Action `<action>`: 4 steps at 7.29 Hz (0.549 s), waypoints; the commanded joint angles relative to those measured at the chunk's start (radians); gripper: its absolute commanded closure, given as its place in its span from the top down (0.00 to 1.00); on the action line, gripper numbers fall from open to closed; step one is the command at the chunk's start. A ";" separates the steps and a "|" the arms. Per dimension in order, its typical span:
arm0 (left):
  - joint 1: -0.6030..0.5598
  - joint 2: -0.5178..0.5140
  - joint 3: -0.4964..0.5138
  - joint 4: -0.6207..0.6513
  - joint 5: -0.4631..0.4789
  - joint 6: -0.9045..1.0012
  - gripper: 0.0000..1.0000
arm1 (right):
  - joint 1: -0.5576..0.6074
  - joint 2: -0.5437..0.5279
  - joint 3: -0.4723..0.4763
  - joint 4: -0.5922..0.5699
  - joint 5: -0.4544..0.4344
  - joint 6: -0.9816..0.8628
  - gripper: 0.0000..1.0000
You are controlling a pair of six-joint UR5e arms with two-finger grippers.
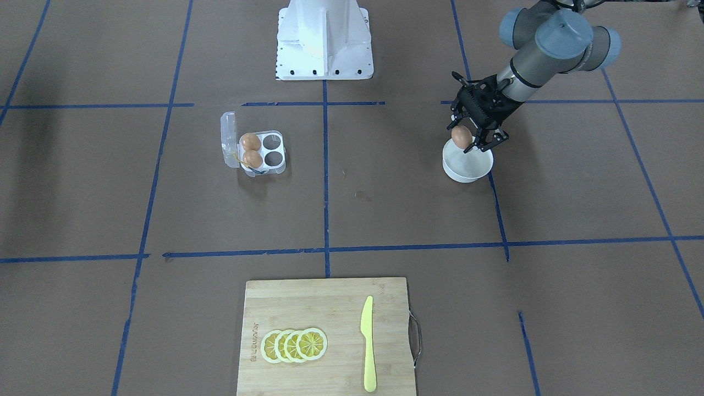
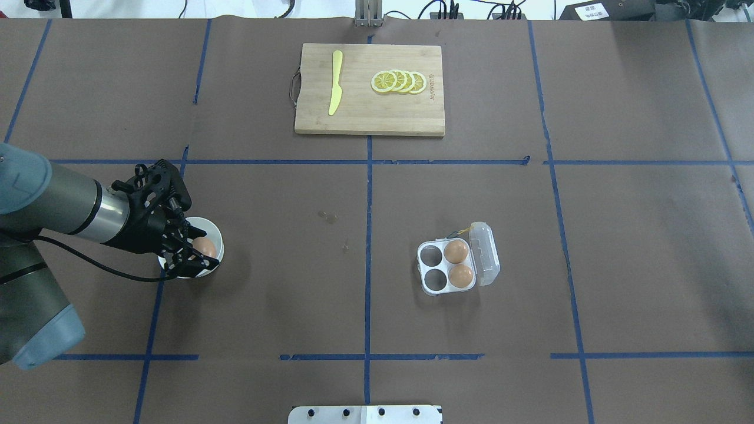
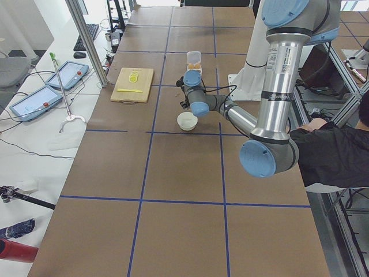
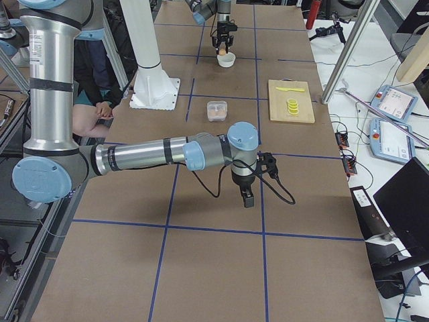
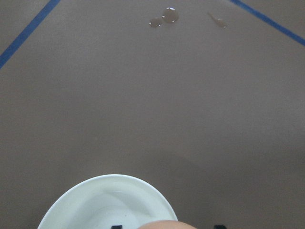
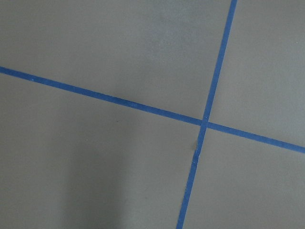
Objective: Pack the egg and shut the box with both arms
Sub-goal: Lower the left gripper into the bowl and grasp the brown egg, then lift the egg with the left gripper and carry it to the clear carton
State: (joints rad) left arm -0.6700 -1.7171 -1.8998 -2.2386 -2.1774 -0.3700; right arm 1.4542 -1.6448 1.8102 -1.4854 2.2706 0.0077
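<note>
My left gripper (image 1: 465, 141) is shut on a tan-brown egg (image 1: 461, 136) and holds it just above a round white bowl (image 1: 467, 169). The overhead view shows the same egg (image 2: 204, 247) in the gripper (image 2: 199, 251) over the bowl (image 2: 215, 232). In the left wrist view the egg (image 5: 162, 225) peeks in at the bottom edge. The clear box (image 1: 273, 150) stands open with its lid (image 1: 228, 137) upright; two brown eggs (image 1: 250, 142) fill the cells by the lid, and the other two cells are empty. My right gripper (image 4: 247, 198) shows only in the exterior right view, far from the box; I cannot tell if it is open.
A wooden cutting board (image 2: 377, 115) with lemon slices (image 2: 399, 82) and a yellow knife (image 2: 336, 82) lies at the table's far side. The white pedestal (image 1: 324, 38) stands at the robot's side. Blue tape lines cross the brown table.
</note>
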 commanded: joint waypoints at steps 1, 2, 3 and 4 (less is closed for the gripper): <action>0.004 -0.179 0.036 -0.059 -0.016 -0.399 0.31 | 0.000 -0.001 0.003 -0.001 0.000 0.001 1.00; 0.006 -0.247 0.042 -0.064 -0.015 -0.500 0.31 | 0.000 -0.001 0.001 -0.001 0.000 0.000 1.00; 0.013 -0.294 0.044 -0.091 -0.012 -0.639 0.31 | 0.000 -0.001 0.003 -0.001 0.000 0.001 1.00; 0.051 -0.312 0.051 -0.175 -0.004 -0.770 0.31 | 0.000 -0.001 0.001 -0.001 0.000 0.000 1.00</action>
State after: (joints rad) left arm -0.6495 -1.9885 -1.8567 -2.3420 -2.1880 -0.9795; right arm 1.4542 -1.6459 1.8125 -1.4864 2.2704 0.0085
